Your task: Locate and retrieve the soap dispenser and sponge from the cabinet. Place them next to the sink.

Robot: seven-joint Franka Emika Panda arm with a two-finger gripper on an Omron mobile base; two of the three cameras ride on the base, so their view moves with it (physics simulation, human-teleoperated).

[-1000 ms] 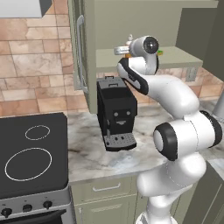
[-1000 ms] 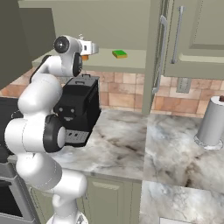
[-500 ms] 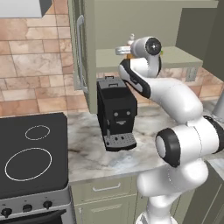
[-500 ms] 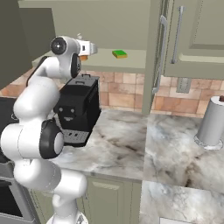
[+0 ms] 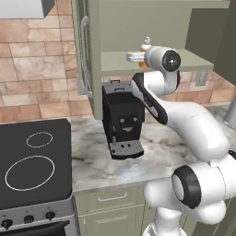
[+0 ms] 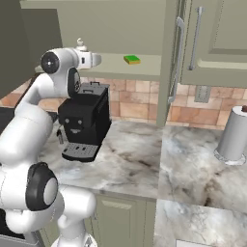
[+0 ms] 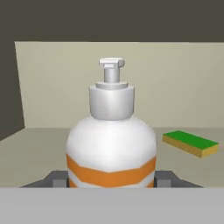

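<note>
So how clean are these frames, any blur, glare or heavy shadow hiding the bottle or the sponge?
Hand view: sharp and evenly lit, the soap dispenser looms large between the gripper fingertips, the sponge crisp, the cabinet left side in dark shade. Right base view: no glare, sponge small but clear. Left base view: flat render light, dispenser mostly hidden behind the arm.
</note>
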